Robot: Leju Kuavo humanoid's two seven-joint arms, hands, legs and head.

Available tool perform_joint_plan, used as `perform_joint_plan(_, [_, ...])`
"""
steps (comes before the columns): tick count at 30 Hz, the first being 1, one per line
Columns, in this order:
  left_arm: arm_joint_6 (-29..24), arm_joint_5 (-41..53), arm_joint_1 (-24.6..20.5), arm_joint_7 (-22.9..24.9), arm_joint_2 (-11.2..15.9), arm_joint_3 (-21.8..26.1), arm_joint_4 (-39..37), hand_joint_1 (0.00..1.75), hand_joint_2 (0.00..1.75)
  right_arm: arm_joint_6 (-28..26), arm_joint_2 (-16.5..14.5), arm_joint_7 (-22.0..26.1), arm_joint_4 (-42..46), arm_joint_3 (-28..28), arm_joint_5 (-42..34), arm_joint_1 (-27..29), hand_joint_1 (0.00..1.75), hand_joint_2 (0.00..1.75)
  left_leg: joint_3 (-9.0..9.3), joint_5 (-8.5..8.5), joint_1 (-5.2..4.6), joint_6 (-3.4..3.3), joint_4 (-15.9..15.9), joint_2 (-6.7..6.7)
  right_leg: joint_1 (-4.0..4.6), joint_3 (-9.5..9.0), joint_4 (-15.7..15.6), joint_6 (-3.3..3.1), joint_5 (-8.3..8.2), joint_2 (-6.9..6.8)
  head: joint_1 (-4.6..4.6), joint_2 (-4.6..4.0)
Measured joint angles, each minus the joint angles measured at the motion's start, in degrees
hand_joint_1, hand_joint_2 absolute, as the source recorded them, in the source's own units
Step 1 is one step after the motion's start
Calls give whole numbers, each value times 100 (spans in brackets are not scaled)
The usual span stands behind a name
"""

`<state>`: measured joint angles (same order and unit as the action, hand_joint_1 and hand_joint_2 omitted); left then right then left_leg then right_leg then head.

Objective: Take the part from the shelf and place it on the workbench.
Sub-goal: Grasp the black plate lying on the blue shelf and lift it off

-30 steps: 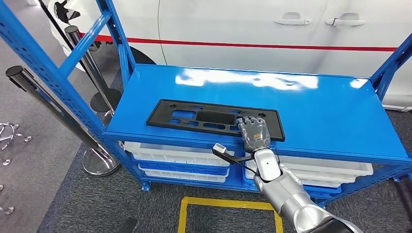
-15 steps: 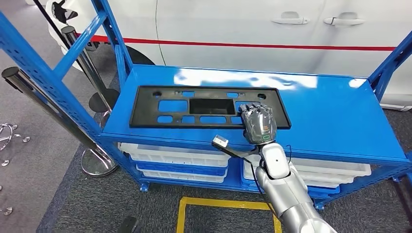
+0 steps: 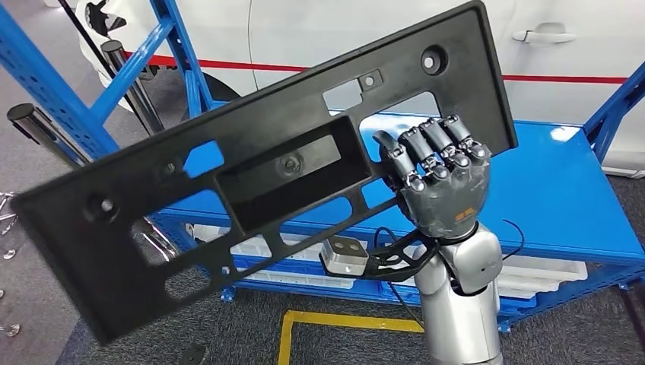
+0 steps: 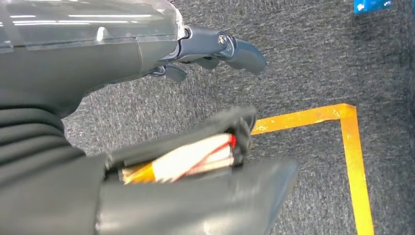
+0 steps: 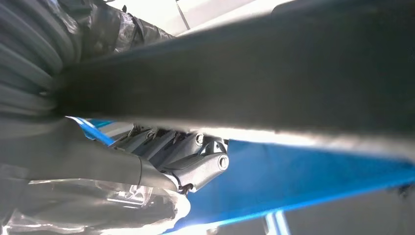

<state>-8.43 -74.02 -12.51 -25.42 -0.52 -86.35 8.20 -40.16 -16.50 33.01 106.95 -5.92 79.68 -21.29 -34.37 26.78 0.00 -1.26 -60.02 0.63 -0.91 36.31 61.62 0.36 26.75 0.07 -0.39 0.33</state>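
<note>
The right hand [image 3: 440, 182] grips the black part [image 3: 251, 175] near its right end, apparently by the lower rim, so the long axis slants down-left, clear of the shelf [image 3: 563, 198].

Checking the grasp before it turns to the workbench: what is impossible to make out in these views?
- Head view: black part hides much of the blue shelf and the right hand's thumb.
- Right wrist view: the part crosses the upper half of the frame, blurred.
- Left wrist view: left hand partly cut off; its fingers' state is unclear.

White car [image 3: 304, 30] with red stripe, chrome stanchions [image 3: 129, 84], yellow floor tape [image 3: 350, 319], grey carpet [image 4: 303, 58]
</note>
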Motion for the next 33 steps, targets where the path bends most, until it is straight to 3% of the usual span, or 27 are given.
perform_joint_plan(4, [17, 5, -2, -59, 1, 2, 0, 0, 175, 7, -196, 42, 128, -53, 78, 65, 175, 175, -39, 118, 32, 122, -118, -20, 1, -28, -69, -122, -47, 6, -1, 0])
perform_joint_plan(7, [35, -3, 3, -81, -3, 2, 0, 0, 175, 9, -283, 41, 121, -136, 170, 94, 175, 175, -431, 590, 60, 190, -993, -25, 1, -36, -98, -175, -63, -13, -1, 0])
perform_joint_plan(9, [11, 58, 20, -75, -4, 1, 0, 0, 175, 15, -292, 36, 87, -171, 203, 137, 175, 175, -646, 710, 71, 211, -1446, -26, 14, -31, -97, -177, -63, -18, -1, 0])
perform_joint_plan(10, [-12, 136, 27, -69, -4, 1, -1, 0, 175, 18, -292, 11, 55, -194, 233, 151, 175, 175, -613, 612, 72, 210, -1381, -26, 16, -33, -97, -177, -63, -17, -1, 0])
perform_joint_plan(11, [-41, 224, 30, -62, -2, 2, -3, 0, 175, 21, -293, -34, 18, -220, 280, 158, 175, 175, -477, 434, 73, 203, -1113, -26, 15, -37, -97, -177, -63, -16, -1, 0])
perform_joint_plan(13, [-128, 385, 24, -44, 2, 3, -8, 0, 175, 22, -289, -203, -83, -292, 436, 159, 175, 175, -106, 116, 62, 173, -353, -29, 23, -45, -95, -159, -65, -14, -1, 0])
perform_joint_plan(15, [-228, 451, 22, -31, 0, 2, -10, 0, 175, 24, -245, -567, -237, -412, 636, 157, 175, 175, 75, 29, 33, 122, 36, -26, 33, -39, -105, -105, -82, -12, 0, 0])
perform_joint_plan(19, [-375, 481, 36, 16, -3, 4, 1, 0, 175, 25, 40, -1638, -550, -790, 814, 110, 175, 175, 93, -53, 25, -29, 144, -24, 19, -2, -65, 23, -56, -12, 2, 0])
perform_joint_plan(21, [-393, 338, 34, 37, -3, 10, 14, 0, 175, 25, 285, -2196, -715, -1030, 822, 6, 175, 175, 105, -95, 34, -93, 195, -35, 18, 198, 392, 47, 231, -11, 2, 0])
perform_joint_plan(23, [-386, 202, 37, 66, -2, 14, 17, 0, 175, 25, 563, -2618, -908, -1286, 823, -68, 175, 175, 97, -100, 13, -114, 192, -35, 22, 515, 1086, 44, 551, -8, 2, 0])
perform_joint_plan(24, [-380, 160, 41, 81, -2, 15, 17, 0, 175, 25, 674, -2728, -996, -1392, 823, -77, 175, 175, 94, -98, 1, -119, 187, -32, 25, 613, 1298, 35, 597, -8, 2, 0])
perform_joint_plan(25, [-368, 130, 45, 98, -3, 15, 17, 0, 175, 25, 759, -2788, -1071, -1480, 823, -80, 175, 175, 93, -95, -10, -124, 178, -28, 29, 621, 1319, 19, 538, -7, 1, 0])
perform_joint_plan(27, [-327, 64, 48, 147, -9, 16, 17, 0, 175, 25, 878, -2873, -1198, -1642, 824, -111, 175, 175, 96, -80, -24, -125, 152, -16, 46, 339, 763, -30, 182, -6, 2, 0])
perform_joint_plan(29, [-285, 2, 50, 239, -25, 19, 17, 0, 175, 25, 954, -2986, -1321, -1800, 824, -180, 175, 175, 76, -62, -41, -102, 115, -11, 74, 13, 105, -78, -53, -3, 0, 0])
perform_joint_plan(30, [-270, -22, 53, 285, -32, 19, 17, 0, 175, 25, 977, -3036, -1382, -1869, 823, -211, 175, 175, 58, -61, -43, -83, 101, -12, 87, -58, -62, -94, -81, 1, -1, 0])
perform_joint_plan(33, [-256, -47, 68, 341, -38, 19, 17, 0, 175, 25, 1040, -3094, -1522, -2041, 823, -248, 175, 175, 26, -69, -35, -12, 92, -15, 105, -56, -146, -140, -91, 10, 1, 0])
